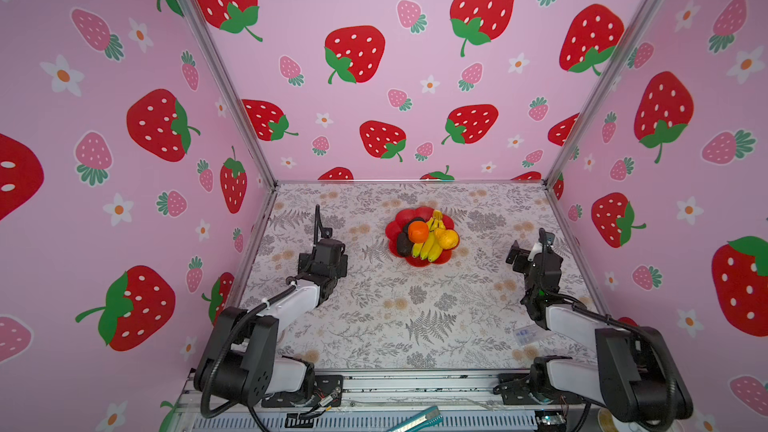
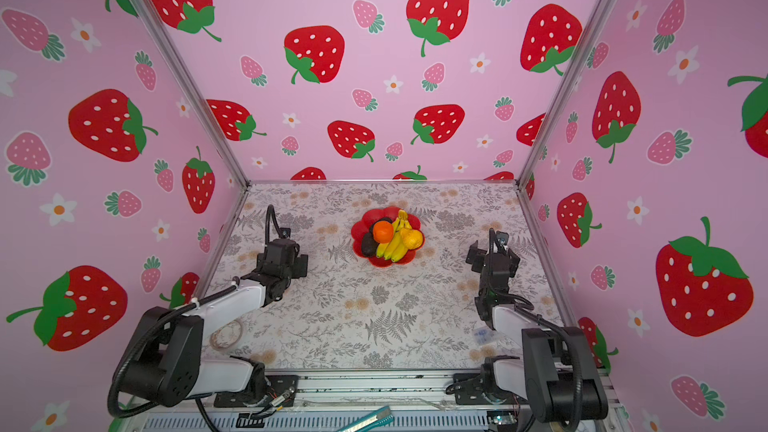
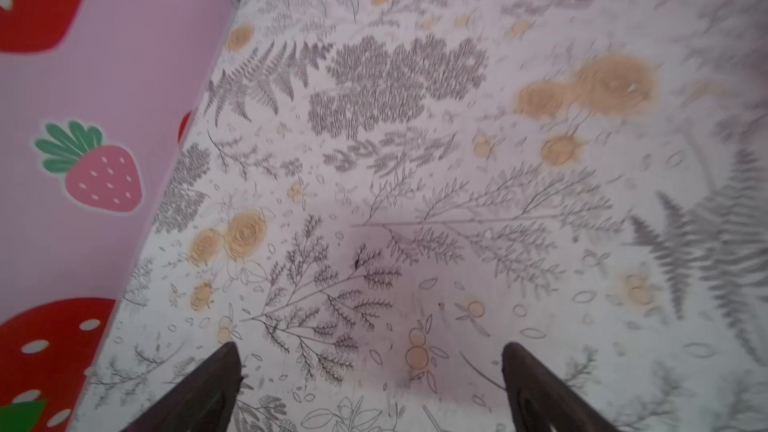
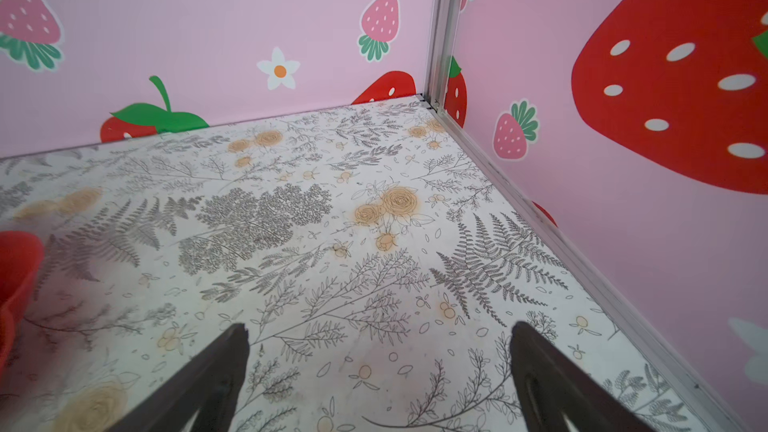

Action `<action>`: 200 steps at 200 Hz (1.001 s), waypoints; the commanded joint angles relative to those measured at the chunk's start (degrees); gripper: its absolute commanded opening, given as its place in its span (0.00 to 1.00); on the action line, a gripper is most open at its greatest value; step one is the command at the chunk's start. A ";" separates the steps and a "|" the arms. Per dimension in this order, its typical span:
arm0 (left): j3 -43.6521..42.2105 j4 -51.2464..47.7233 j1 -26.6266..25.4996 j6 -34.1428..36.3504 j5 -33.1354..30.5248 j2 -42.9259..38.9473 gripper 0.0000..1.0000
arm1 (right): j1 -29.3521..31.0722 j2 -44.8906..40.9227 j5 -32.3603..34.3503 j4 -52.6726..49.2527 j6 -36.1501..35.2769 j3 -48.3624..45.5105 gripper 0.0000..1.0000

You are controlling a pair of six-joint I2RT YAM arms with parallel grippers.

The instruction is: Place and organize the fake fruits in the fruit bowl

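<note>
The fake fruits (image 1: 427, 243) sit piled in the fruit bowl (image 1: 417, 262) on the counter (image 1: 395, 317).
We see the left tool (image 3: 370, 351) and right tool (image 4: 378, 330) spread wide, empty, flanking the bowl, well apart from it.

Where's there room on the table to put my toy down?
The wide table patch between the fruit bowl, left arm and right arm is bare, and so is the strip between bowl and back wall. The bowl itself is crowded with fruits.
</note>
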 commanded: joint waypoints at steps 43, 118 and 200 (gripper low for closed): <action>-5.72 36.49 11.84 -2.18 18.41 8.76 0.98 | -1.03 10.11 -7.26 27.98 -9.82 -5.19 0.99; -3.33 30.96 11.62 -0.83 20.20 8.66 0.99 | -2.04 16.08 -13.70 24.10 -11.21 -0.36 0.99; -2.85 30.21 11.49 -0.86 20.16 8.85 0.99 | -2.14 15.99 -13.62 23.49 -11.21 -0.19 0.99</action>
